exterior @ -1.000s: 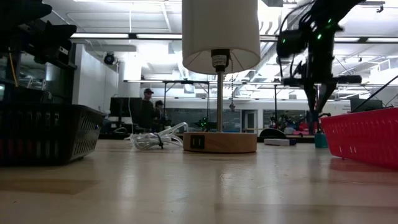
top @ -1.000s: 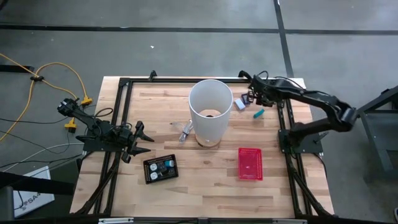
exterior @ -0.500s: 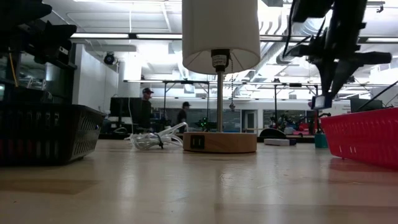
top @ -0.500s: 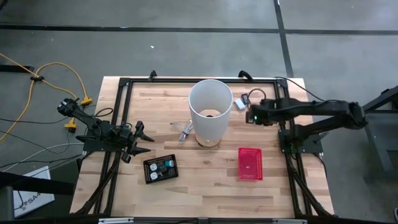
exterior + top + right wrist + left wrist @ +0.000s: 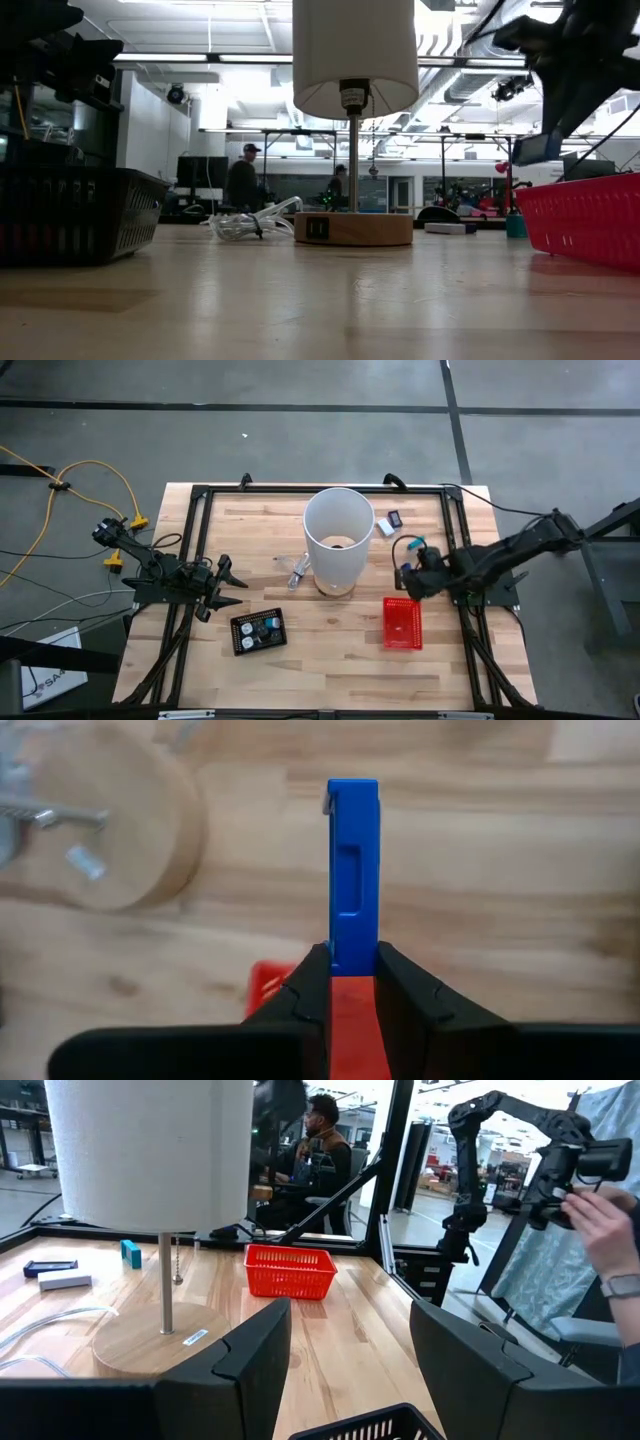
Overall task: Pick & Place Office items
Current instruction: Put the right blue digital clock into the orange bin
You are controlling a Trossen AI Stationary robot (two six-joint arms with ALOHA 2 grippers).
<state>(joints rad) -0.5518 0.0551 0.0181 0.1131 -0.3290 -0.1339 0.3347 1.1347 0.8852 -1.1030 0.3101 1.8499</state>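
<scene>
Blue stick (image 5: 352, 870) pinched in right tool (image 5: 352, 982); red basket (image 5: 345, 1020) beneath; wooden lamp base (image 5: 110, 830) beside

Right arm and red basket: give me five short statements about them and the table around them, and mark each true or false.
1. The right tool is shut on a blue piece. True.
2. The blue piece already lies in the red basket. False: it is held in the air, near the basket's edge.
3. The lamp stands between the two arms. True.
4. The left tool holds the black tray. False: it is open and empty, beside the tray.
5. A white block lies inside the basket. False: it lies on the table, beyond the lamp.
</scene>
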